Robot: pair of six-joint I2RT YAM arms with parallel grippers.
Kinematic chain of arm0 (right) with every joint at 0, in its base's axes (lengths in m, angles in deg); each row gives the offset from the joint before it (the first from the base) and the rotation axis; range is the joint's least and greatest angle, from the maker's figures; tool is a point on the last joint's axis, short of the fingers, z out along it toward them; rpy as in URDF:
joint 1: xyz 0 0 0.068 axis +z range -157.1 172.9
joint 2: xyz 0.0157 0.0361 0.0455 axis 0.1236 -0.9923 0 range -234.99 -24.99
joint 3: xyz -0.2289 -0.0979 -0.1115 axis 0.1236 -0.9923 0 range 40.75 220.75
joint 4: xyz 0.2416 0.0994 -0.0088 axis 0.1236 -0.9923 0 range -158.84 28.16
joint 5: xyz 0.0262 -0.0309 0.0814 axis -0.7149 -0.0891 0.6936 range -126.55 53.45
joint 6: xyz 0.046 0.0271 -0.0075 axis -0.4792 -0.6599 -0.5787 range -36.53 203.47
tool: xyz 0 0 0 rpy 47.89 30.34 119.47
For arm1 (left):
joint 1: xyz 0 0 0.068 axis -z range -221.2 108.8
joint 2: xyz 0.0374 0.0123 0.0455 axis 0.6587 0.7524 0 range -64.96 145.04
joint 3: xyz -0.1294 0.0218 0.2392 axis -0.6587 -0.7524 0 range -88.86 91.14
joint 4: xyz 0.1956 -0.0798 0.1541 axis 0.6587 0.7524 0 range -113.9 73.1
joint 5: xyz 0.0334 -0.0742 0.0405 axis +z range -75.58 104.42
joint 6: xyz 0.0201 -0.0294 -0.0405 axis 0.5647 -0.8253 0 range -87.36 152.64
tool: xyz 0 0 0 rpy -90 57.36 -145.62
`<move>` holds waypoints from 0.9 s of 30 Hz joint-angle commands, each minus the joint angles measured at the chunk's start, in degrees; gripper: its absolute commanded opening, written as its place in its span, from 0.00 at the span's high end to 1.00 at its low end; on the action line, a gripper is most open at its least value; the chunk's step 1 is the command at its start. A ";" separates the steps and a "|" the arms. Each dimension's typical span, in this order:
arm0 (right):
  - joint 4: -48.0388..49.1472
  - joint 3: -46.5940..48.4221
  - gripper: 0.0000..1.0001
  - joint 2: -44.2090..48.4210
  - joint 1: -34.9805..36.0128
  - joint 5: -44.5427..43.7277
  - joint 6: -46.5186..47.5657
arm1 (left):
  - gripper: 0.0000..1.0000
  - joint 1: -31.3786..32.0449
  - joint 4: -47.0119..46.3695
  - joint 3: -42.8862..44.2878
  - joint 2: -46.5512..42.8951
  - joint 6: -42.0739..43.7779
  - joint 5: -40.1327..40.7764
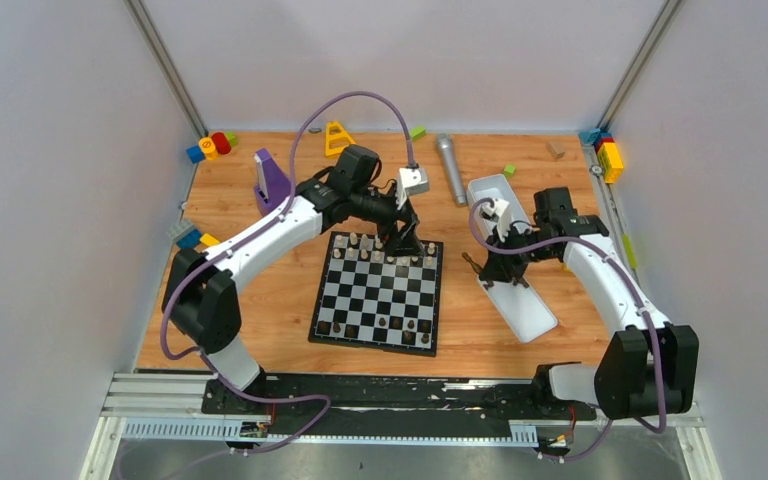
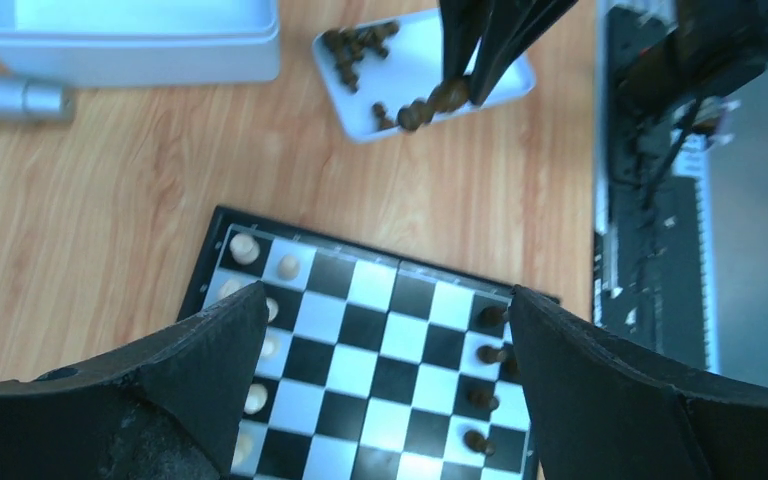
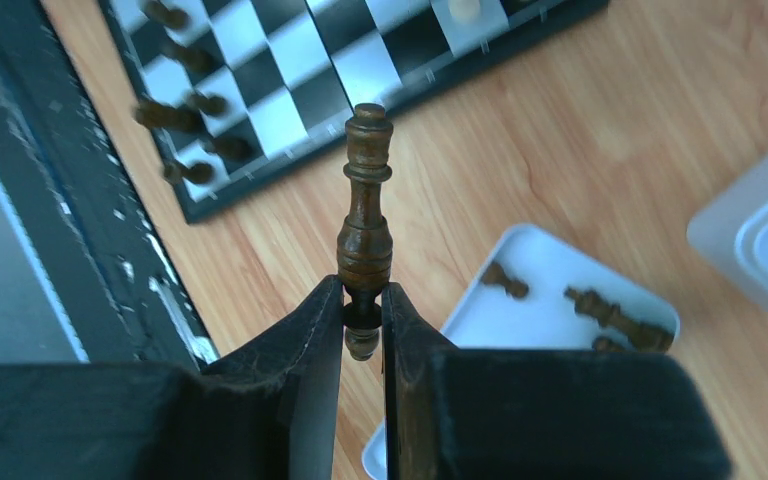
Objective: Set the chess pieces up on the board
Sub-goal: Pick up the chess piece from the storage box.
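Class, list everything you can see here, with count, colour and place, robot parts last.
chessboard: one, black-and-white, table centre.
trays: two, white, right of board.
cream chess pieces: several, cream, board's far rows.
dark chess pieces: several, dark brown, board's near rows and near tray.
tall dark piece: one, dark brown, held in right claw.
cylinder: one, silver, far side.
toy blocks: many, mixed colours, table's edges.
left claw: one, black, open above board.
right claw: one, black, shut on tall dark piece.

board [image 1: 380, 290]: black-white checks | chess pieces [image 3: 364, 240]: dark brown, cream | tray [image 1: 532, 308]: white | table [image 1: 260, 300]: orange-brown wood grain
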 commanded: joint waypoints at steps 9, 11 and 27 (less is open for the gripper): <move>0.90 11.68 0.99 -2.01 3.53 15.72 -6.96 | 0.14 0.07 -4.17 14.79 12.17 -23.54 -18.21; 1.28 11.55 0.99 -1.88 3.77 15.65 -7.25 | 0.16 0.12 -5.70 15.56 13.30 -26.38 -18.89; 2.90 9.70 0.99 -1.09 4.15 14.81 -8.64 | 0.39 1.33 -9.43 17.71 18.18 -33.75 -18.74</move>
